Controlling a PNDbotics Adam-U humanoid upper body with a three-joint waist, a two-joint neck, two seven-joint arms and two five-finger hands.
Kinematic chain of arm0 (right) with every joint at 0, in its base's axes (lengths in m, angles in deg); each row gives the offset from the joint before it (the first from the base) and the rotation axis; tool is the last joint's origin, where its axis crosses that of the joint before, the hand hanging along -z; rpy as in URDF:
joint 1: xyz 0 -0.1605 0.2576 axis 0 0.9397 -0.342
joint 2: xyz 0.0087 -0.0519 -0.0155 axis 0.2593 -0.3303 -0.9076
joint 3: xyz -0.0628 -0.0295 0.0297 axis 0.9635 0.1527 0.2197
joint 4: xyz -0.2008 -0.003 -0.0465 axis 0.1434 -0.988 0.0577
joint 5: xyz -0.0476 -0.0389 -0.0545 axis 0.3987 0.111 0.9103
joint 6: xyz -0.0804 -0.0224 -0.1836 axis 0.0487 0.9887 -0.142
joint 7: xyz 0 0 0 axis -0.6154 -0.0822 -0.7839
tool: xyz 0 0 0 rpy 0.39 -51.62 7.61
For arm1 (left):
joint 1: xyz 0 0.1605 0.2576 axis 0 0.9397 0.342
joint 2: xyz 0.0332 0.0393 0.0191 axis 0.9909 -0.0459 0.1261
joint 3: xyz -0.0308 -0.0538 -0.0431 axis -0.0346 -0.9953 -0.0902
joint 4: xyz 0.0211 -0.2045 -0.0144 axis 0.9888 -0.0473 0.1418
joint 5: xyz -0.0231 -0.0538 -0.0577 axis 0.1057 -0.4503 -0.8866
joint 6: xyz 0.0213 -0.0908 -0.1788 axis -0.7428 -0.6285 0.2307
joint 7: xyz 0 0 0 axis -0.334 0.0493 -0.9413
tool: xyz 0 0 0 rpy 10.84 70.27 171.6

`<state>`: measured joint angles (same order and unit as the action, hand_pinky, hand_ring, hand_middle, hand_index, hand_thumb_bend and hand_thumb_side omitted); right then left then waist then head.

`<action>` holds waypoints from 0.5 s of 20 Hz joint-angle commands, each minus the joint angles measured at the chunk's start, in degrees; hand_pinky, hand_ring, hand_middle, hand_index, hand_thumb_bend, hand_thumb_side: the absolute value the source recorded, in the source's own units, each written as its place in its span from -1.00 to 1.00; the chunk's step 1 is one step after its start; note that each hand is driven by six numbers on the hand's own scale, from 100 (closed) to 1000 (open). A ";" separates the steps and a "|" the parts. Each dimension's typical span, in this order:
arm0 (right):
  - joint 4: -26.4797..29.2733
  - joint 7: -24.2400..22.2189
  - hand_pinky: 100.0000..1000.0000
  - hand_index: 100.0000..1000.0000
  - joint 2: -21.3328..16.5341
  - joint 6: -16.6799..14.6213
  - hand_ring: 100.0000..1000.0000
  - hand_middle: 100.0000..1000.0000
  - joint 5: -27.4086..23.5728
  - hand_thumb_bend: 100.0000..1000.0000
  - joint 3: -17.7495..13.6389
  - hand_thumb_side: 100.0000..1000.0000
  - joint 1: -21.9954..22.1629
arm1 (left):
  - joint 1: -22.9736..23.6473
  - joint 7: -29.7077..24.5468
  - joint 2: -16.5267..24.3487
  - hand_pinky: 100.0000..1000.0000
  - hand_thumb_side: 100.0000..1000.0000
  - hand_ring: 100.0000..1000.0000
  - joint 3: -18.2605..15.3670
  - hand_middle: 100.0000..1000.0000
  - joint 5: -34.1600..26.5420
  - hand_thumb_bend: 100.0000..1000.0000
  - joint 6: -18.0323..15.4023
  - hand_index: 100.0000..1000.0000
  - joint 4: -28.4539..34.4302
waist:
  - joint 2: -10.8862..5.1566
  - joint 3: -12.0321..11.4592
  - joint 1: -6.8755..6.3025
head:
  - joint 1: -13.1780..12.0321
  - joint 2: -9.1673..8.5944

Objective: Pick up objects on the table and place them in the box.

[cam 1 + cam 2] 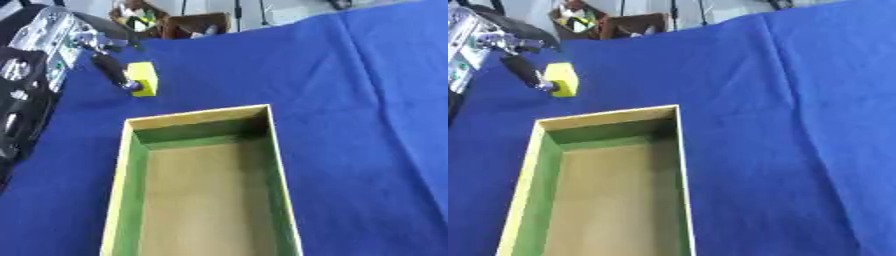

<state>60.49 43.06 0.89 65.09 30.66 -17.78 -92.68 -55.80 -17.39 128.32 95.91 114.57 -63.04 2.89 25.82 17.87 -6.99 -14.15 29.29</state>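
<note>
A small yellow block [144, 78] stands on the blue cloth near the far left of the table, just beyond the box. My left hand [98, 50] comes in from the upper left. One straight dark finger [116, 74] lies against the block's left side, and nothing shows on its right side. The open box [203, 186] has a pale rim, green inner walls and a tan floor, and nothing lies inside it. It fills the near middle of the view. My right hand shows in neither view.
My left arm's silver and black links [31, 60] fill the left edge. Beyond the table's far edge are a brown carton [197, 24] and other clutter. The blue cloth [367, 100] runs wide to the right of the box, with a fold line across it.
</note>
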 commanded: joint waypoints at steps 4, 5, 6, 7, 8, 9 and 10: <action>1.05 0.05 0.04 0.47 -1.27 -0.12 0.18 -0.12 0.58 -1.00 0.00 0.26 -0.73 | -0.62 0.54 2.48 0.30 0.17 0.63 -1.41 1.00 -0.95 -0.41 -0.06 1.00 -0.19 | -0.47 0.62 0.82 | -0.36 -1.49; 1.05 0.06 0.04 0.47 -1.25 -0.12 0.18 -0.12 0.62 -1.00 0.02 0.26 -0.75 | -0.59 0.62 2.56 0.29 0.17 0.63 -1.45 1.00 -1.22 -0.42 -0.04 1.00 -0.25 | -0.32 0.73 0.86 | -0.37 -1.61; 1.05 0.06 0.04 0.47 -1.23 -0.11 0.18 -0.12 0.65 -1.00 0.06 0.27 -0.78 | -0.56 0.68 2.64 0.29 0.16 0.63 -1.49 1.00 -1.44 -0.44 -0.01 1.00 -0.30 | -0.19 0.83 0.90 | -0.41 -1.74; 1.05 0.06 0.04 0.47 -1.20 -0.10 0.18 -0.12 0.68 -1.00 0.10 0.27 -0.80 | -0.53 0.77 2.70 0.29 0.16 0.63 -1.57 1.00 -1.67 -0.45 0.03 1.00 -0.37 | -0.05 0.95 0.96 | -0.47 -1.87; 1.05 0.07 0.04 0.47 -1.17 -0.08 0.18 -0.12 0.71 -1.00 0.13 0.27 -0.82 | -0.49 0.86 2.76 0.28 0.16 0.62 -1.62 1.00 -1.88 -0.46 0.07 1.00 -0.46 | 0.06 1.05 1.00 | -0.56 -1.98; 1.05 0.10 0.04 0.47 -1.14 -0.06 0.18 -0.12 0.73 -1.00 0.15 0.27 -0.84 | -0.45 0.96 2.78 0.27 0.16 0.61 -1.69 1.00 -2.18 -0.46 0.09 1.00 -0.55 | 0.18 1.17 1.04 | -0.65 -2.09; 1.05 0.12 0.04 0.47 -1.12 -0.03 0.18 -0.12 0.75 -1.00 0.18 0.28 -0.86 | -0.43 1.07 2.80 0.26 0.16 0.61 -1.73 1.00 -2.46 -0.47 0.12 1.00 -0.61 | 0.29 1.27 1.08 | -0.72 -2.18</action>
<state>60.49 43.09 0.89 65.12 31.07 -17.38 -93.13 -55.40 -16.63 128.82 95.21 112.62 -62.93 1.86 27.37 19.12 -6.49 -14.60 27.93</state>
